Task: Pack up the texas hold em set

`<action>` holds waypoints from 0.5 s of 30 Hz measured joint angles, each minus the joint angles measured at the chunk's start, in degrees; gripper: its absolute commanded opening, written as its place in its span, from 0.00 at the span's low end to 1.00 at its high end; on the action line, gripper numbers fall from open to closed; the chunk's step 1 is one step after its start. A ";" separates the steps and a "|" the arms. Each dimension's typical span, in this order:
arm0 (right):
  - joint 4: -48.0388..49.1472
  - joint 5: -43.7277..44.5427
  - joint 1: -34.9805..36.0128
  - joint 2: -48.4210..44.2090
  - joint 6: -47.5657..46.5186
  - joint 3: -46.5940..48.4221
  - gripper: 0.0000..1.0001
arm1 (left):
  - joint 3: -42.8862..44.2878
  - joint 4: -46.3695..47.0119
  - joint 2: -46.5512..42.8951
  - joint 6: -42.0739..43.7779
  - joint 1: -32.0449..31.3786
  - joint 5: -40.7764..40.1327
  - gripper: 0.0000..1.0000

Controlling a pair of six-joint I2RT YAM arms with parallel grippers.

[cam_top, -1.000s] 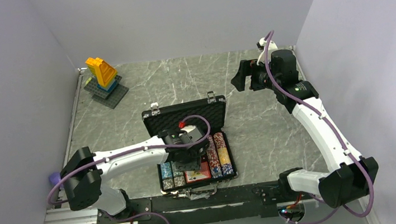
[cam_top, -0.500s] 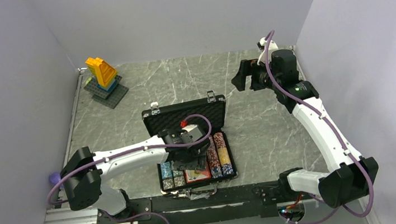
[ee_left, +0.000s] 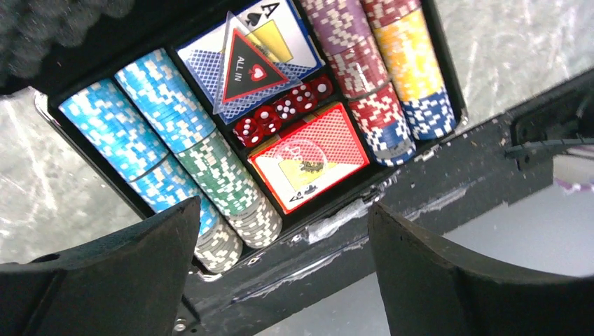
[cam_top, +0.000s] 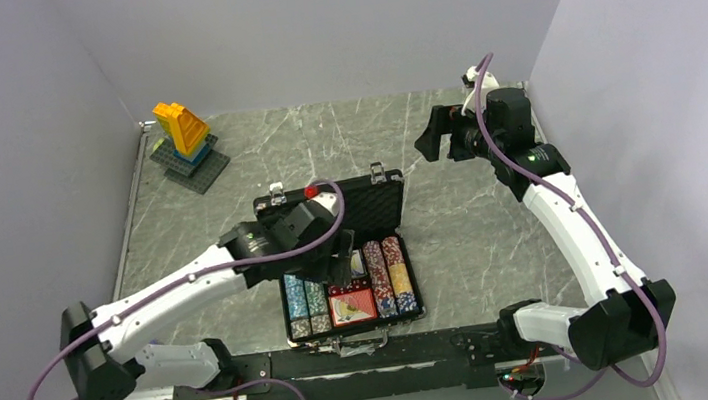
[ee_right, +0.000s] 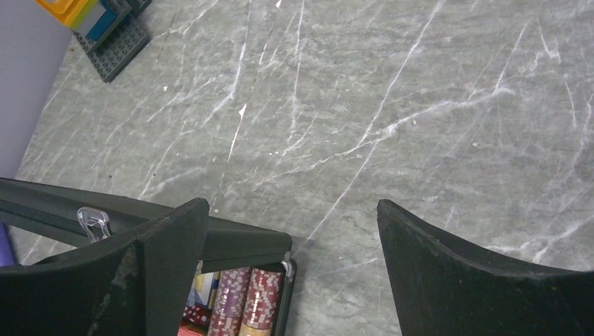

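Observation:
The black poker case [cam_top: 389, 192] lies open at the table's near middle, its foam lid raised behind. In the left wrist view it holds rows of striped chips [ee_left: 175, 133], a blue card deck [ee_left: 210, 49] under a clear "ALL IN" triangle [ee_left: 245, 63], a row of red dice [ee_left: 284, 110] and a red card deck [ee_left: 308, 157]. My left gripper [cam_top: 341, 252] hovers over the case's left half, open and empty [ee_left: 284, 231]. My right gripper [cam_top: 429, 141] is open and empty, high above the table behind the case's right corner [ee_right: 287, 262].
A yellow-blue toy brick tower [cam_top: 184, 139] on a dark baseplate stands at the far left, also in the right wrist view [ee_right: 98, 24]. The black mounting rail [cam_top: 427, 348] runs just in front of the case. Grey walls close in the sides and back.
My left arm has pulled back and lifted toward the left, off the case's middle, uncovering the blue deck and the dice. My right arm has not moved.

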 measured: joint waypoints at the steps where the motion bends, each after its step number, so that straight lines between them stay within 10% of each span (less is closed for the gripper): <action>1: 0.00 0.02 -0.04 0.07 0.15 0.00 0.94 | 0.68 -0.44 -1.40 2.64 0.81 1.09 0.93; 15: 0.33 0.37 -0.35 0.11 2.80 -1.36 0.94 | 35.39 -9.68 -1.90 27.47 11.91 15.06 0.95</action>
